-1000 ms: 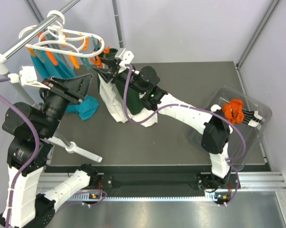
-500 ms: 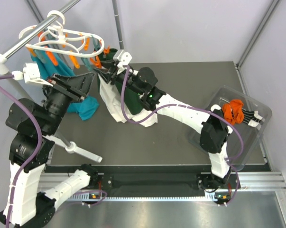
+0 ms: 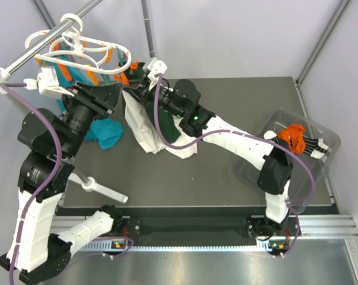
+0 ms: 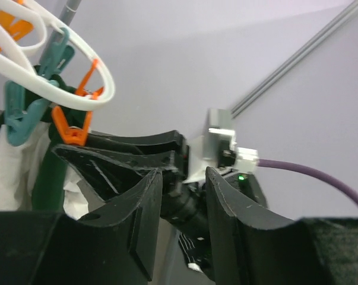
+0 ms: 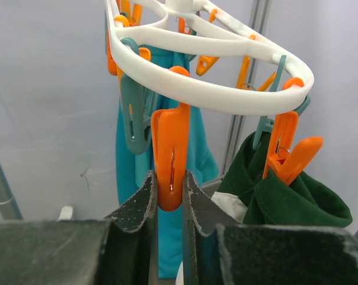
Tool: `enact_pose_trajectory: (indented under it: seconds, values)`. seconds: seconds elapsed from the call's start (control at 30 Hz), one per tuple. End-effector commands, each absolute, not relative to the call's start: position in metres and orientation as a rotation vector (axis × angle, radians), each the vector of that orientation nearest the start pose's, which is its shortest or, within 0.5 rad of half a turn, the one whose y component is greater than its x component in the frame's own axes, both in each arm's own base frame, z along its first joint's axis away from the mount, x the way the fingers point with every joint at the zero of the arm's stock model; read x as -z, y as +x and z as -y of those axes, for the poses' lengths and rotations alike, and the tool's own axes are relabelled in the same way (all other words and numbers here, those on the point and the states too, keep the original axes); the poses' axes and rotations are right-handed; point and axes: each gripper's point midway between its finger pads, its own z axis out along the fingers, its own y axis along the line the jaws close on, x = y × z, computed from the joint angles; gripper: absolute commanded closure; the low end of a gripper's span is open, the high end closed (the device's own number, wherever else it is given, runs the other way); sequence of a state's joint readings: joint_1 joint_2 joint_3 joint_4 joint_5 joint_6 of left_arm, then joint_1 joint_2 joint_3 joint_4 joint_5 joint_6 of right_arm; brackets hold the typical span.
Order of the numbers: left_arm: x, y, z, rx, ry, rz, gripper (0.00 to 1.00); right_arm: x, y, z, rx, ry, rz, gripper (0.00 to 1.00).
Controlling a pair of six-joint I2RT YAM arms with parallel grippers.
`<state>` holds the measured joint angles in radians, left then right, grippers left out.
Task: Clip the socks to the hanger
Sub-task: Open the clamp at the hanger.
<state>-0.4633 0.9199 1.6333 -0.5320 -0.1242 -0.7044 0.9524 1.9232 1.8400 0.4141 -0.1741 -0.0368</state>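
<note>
Tightening from half-open, right end effector (image 5: 169, 181) pinches hanger's (image 5: 238, 98) orange clip (image 5: 170, 148); left end effector (image 4: 183, 178) gapes.

- No text, label, brand, number or sign can be read in any of the three views.
- The hanger (image 5: 226, 94) and the orange clip (image 5: 170, 148) are plain plastic with no lettering showing.

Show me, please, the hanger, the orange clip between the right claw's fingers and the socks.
hanger (image 5: 226, 96): right wrist view, white ring's front rim.
orange clip (image 5: 170, 154): right wrist view, middle of its body.
socks (image 3: 292, 138): top view, the orange sock.
</note>
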Motion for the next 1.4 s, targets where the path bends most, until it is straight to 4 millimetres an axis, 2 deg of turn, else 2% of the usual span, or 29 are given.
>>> enact_pose_trajectory:
  seconds: [0.0, 0.13, 0.43, 0.6, 0.83, 0.97, 1.37]
  values:
    - [-0.548, 0.242, 0.113, 0.829, -0.327, -1.403, 0.59, -0.495, 0.311, -0.480, -0.914, -0.715, -1.046, 1.00]
    - [-0.537, 0.263, 0.111, 0.757, -0.387, -1.461, 0.59, -0.495, 0.309, -0.477, -0.908, -0.738, -1.078, 1.00]
    - [-0.527, 0.280, 0.108, 0.725, -0.457, -1.466, 0.57, -0.515, 0.293, -0.471, -0.969, -0.761, -1.095, 1.00]
    - [-0.519, 0.287, 0.107, 0.716, -0.506, -1.475, 0.55, -0.517, 0.290, -0.469, -0.982, -0.766, -1.095, 1.00]
    - [-0.505, 0.297, 0.103, 0.648, -0.527, -1.508, 0.47, -0.518, 0.286, -0.467, -1.002, -0.766, -1.094, 1.00]
    - [-0.503, 0.301, 0.102, 0.628, -0.530, -1.509, 0.43, -0.520, 0.284, -0.467, -1.019, -0.757, -1.093, 1.00]
    - [-0.497, 0.312, 0.098, 0.583, -0.553, -1.493, 0.43, -0.523, 0.281, -0.467, -1.037, -0.764, -1.082, 1.00]
